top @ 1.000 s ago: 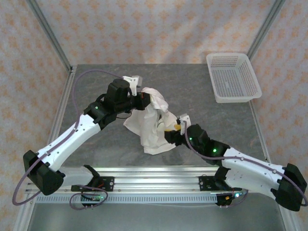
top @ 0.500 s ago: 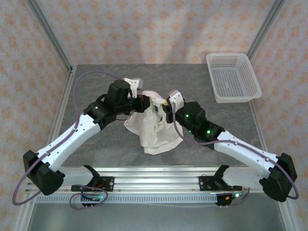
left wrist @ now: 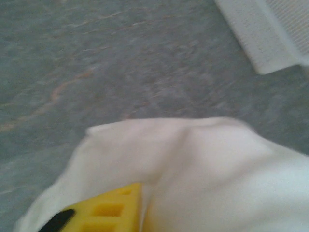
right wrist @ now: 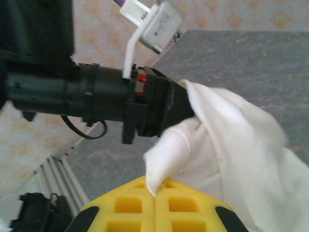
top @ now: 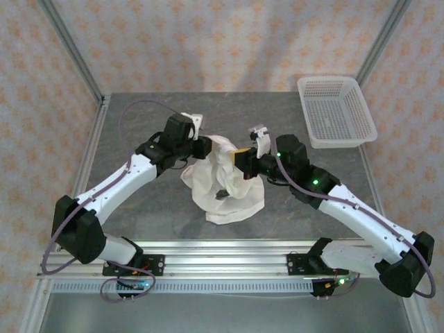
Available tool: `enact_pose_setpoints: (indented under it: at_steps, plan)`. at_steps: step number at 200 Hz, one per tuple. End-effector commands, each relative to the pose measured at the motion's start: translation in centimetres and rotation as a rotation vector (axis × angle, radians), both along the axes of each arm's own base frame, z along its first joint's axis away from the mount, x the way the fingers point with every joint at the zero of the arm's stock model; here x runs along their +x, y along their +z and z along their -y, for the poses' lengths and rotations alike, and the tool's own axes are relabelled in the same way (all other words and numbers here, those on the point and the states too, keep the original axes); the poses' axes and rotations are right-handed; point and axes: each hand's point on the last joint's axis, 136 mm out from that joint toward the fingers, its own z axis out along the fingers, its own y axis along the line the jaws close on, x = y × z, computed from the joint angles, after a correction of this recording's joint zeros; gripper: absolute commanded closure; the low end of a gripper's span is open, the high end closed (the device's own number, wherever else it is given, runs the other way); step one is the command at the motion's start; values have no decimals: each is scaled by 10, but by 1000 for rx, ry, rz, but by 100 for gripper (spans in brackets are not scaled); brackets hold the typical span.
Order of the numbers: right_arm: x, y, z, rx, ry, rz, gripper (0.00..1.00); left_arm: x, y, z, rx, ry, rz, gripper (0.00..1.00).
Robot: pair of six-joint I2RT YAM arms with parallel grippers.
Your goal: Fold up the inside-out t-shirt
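Top: soft cream t-shirt (top: 225, 191) bunched mid-way on the grey mottled surface (top: 166, 215), peak hung between left gripper (top: 209, 147) and right gripper (top: 241, 158). Left wrist: blurred, jaws opening at a cloth fold. Right wrist: yellow ribbed jaws pinch a pointed corner.

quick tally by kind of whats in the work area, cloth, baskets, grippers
t-shirt: 1
mesh basket: 1
grippers: 2, left gripper and right gripper
total: 4
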Motion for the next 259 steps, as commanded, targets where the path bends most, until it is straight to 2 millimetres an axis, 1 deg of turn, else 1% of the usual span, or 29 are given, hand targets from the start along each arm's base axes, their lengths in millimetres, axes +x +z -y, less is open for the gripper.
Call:
enact_pose_setpoints:
  at_steps: [1,14,22,30,38,49,58,68,78,97,114,119,131,138,149,156,171,184,204,212,216,220,224,233,234,235,247,259]
  plan:
    - [-2,43,6,158,-47,-31,100,6,26,-32,39,99,112,58]
    - [9,45,10,192,-90,-69,100,-7,36,-47,51,131,135,41]
    - [15,45,11,209,-103,-91,100,-17,42,-54,51,142,144,37]
    - [20,43,11,213,-115,-112,100,-30,49,-53,23,117,151,36]
    - [24,42,10,215,-120,-125,100,-43,56,-44,-41,58,158,36]
    - [27,39,7,215,-111,-137,100,-64,65,-24,-141,-58,172,36]
    - [28,38,3,216,-97,-138,100,-82,70,-7,-189,-158,185,36]
    - [28,38,0,216,-78,-136,100,-98,69,4,-182,-227,191,36]
    - [26,39,-4,222,-50,-131,100,-107,62,7,-138,-252,185,37]
    - [20,43,-11,224,6,-129,100,-106,42,4,-64,-239,150,44]
    - [16,47,-14,224,40,-132,100,-101,18,3,45,-270,138,45]
    - [15,47,-14,224,45,-133,100,-97,8,1,94,-272,143,45]
    - [14,49,-15,227,56,-135,100,-80,-15,-11,221,-233,162,44]
    - [13,50,-16,228,58,-136,100,-73,-22,-13,269,-230,168,43]
    - [13,52,-15,224,59,-141,100,-67,-24,-7,295,-267,189,39]
    - [11,52,-15,220,66,-143,100,-65,-24,-1,292,-292,204,35]
    - [9,54,-16,219,77,-144,100,-61,-16,16,254,-355,262,28]
    - [9,55,-16,221,74,-147,100,-59,-7,26,234,-382,297,24]
    - [11,55,-15,230,59,-155,100,-56,13,41,165,-411,344,23]
    - [11,55,-14,236,53,-153,100,-56,21,46,134,-421,356,26]
    - [11,57,-14,242,53,-149,100,-56,23,48,121,-422,357,30]
    - [11,58,-14,248,52,-145,100,-55,26,50,112,-422,359,37]
    - [11,59,-13,251,51,-141,100,-54,28,50,104,-419,358,51]
    - [11,59,-11,253,40,-134,100,-50,30,48,103,-385,343,94]
    - [11,59,-10,253,38,-132,100,-49,30,47,103,-379,340,98]
    - [11,59,-10,253,37,-131,100,-48,31,47,104,-371,338,100]
    - [12,57,-2,241,9,-113,100,-44,32,39,110,-319,309,100]
    - [17,47,14,231,-51,-111,100,-44,38,31,75,-282,296,100]
